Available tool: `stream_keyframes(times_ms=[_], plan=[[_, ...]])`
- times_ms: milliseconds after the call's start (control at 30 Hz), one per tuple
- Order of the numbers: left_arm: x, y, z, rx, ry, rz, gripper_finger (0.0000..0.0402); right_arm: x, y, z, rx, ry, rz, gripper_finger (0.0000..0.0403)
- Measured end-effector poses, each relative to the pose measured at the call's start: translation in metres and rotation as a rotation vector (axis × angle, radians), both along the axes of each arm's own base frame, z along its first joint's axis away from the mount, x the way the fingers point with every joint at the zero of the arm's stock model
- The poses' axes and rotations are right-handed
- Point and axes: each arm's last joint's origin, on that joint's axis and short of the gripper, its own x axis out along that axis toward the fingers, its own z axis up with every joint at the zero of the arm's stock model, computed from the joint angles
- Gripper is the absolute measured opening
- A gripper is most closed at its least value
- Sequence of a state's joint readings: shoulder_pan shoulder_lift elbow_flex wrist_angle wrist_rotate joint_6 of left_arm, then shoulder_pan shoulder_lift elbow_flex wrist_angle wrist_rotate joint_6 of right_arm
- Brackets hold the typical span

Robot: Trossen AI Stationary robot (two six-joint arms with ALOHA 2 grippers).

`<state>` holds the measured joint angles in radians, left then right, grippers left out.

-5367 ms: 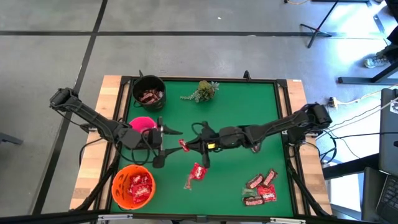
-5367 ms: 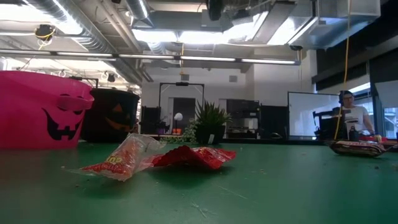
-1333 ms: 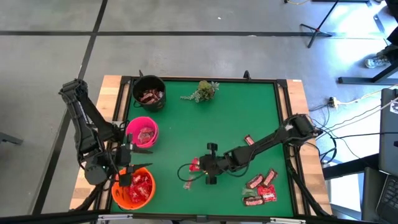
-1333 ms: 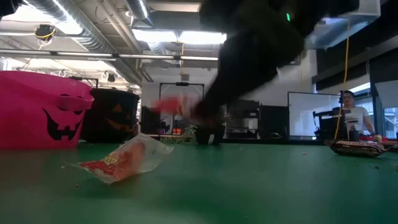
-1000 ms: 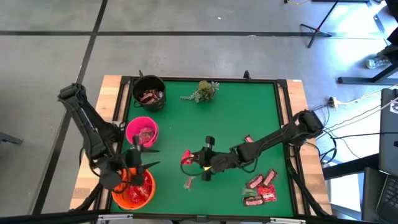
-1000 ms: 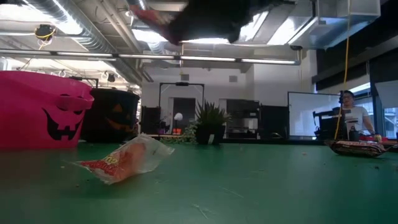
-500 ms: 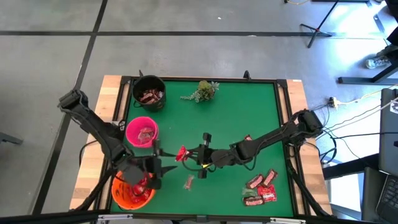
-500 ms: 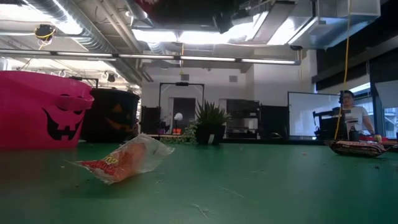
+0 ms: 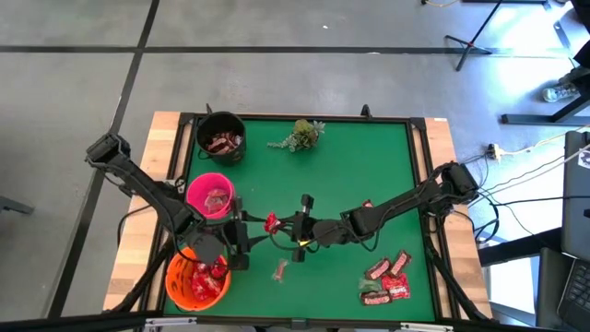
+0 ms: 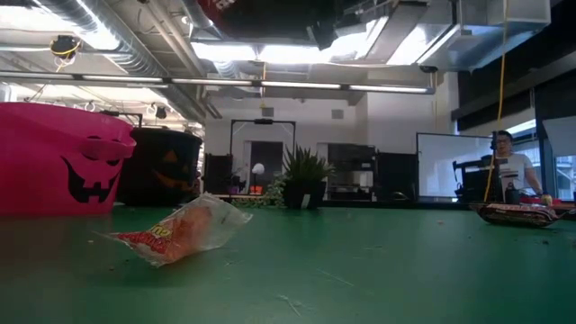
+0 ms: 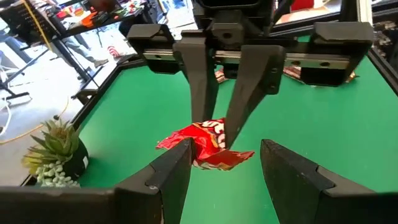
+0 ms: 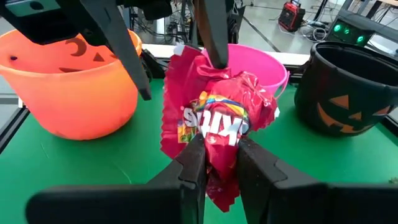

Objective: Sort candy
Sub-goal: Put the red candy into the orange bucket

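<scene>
Lifted off the mat since earlier, the red packet (image 9: 271, 222) hangs pinched in the right gripper (image 12: 216, 163), offered mid-table to the left gripper (image 11: 226, 160), whose fingers gape around it, probably to carry it to a bowl (image 9: 184, 287).

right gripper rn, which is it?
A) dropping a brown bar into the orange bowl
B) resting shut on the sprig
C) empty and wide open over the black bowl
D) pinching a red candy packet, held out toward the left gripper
D: the right gripper is closed on a red candy packet, and the open left gripper faces that packet above the table.
</scene>
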<state>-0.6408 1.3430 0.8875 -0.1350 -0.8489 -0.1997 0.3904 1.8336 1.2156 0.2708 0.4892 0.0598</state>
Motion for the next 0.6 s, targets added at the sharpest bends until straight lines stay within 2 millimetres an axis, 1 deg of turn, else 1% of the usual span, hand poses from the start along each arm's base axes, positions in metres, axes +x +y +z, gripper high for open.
stream_keyframes(times_ms=[133,200,300,467,500,600], plan=[[0.0007,0.0024,0.0,0.012,-0.006,0.03,0.018,0.0003,0.0002,0.0008,0.004,-0.008,0.002,0.0067],[0.0009,0.0029,-0.0006,0.036,-0.007,0.048,0.0167,0.0005,0.0007,0.0015,0.01,-0.015,0.012,0.0067],[0.0009,0.0034,-0.0023,0.066,0.006,0.053,0.0128,0.0005,0.0014,0.0022,0.011,-0.021,0.016,0.0067],[-0.0005,0.0041,-0.0042,0.082,0.03,0.05,0.0024,0.0006,0.001,0.0023,0.008,-0.021,0.012,0.0067],[-0.0004,0.0039,-0.0043,0.078,0.032,0.044,0.0014,0.0006,0.001,0.0023,0.008,-0.021,0.012,0.0067],[-0.0007,0.0036,-0.0045,0.079,0.035,0.039,0.0005,0.0006,0.001,0.0021,0.007,-0.019,0.012,0.0067]])
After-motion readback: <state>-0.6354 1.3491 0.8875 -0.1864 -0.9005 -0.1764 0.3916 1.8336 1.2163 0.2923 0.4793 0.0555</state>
